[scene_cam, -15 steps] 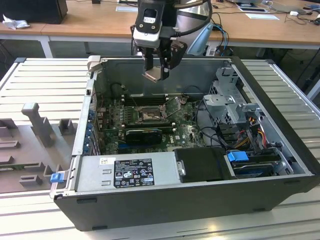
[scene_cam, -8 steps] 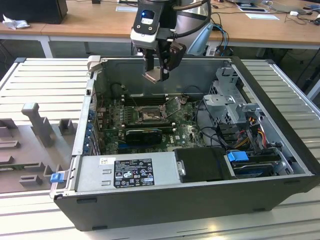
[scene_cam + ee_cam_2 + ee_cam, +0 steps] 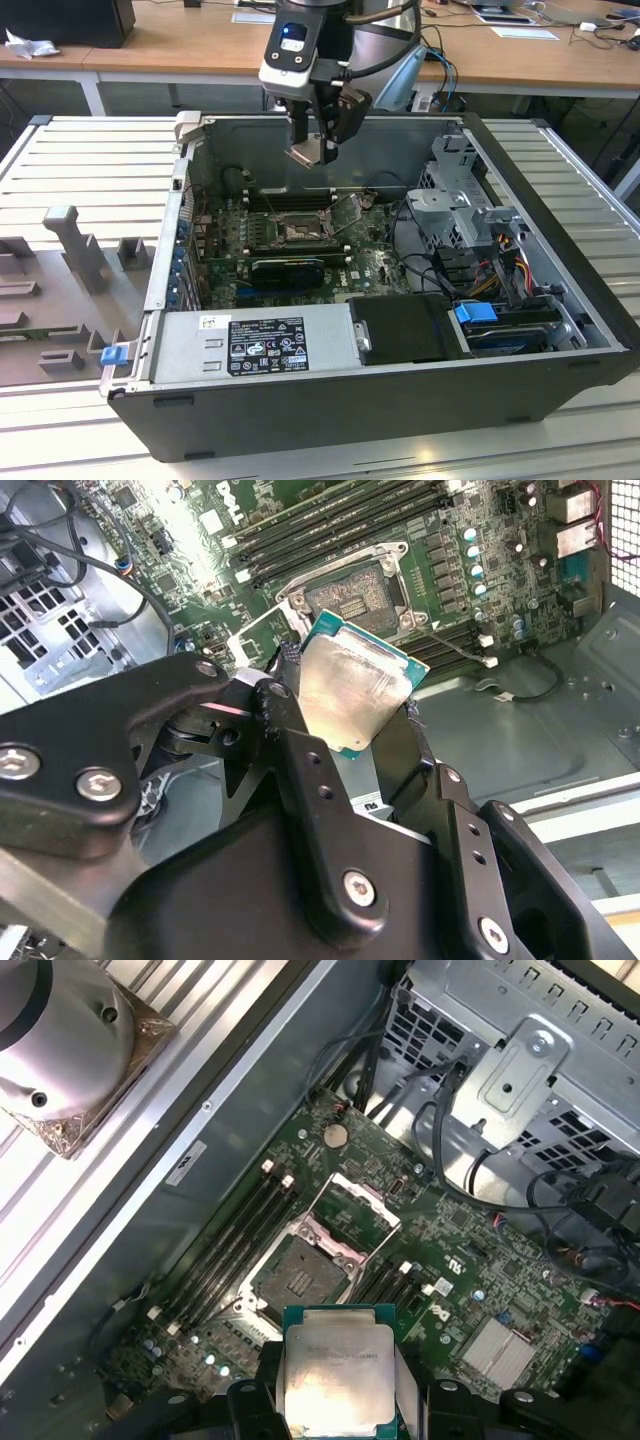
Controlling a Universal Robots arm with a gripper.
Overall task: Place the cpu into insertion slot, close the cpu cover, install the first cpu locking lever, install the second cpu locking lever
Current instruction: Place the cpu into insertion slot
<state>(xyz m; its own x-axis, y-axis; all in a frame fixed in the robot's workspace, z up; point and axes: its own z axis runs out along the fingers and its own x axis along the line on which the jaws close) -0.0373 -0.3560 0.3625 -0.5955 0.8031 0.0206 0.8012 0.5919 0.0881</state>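
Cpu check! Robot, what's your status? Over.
Pincer shut on cpu, high over the board. Slot bare, cover raised. Nothing seen between cpu and slot. Over.

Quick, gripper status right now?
Gripper: shut on the cpu, which is not yet in the insertion slot.

My ribbed silver metal worktop [image 3: 100, 160] carries an open black computer case [image 3: 350, 410]; a grey moulded fixture [image 3: 45, 300] lies toward the exterior view's left.
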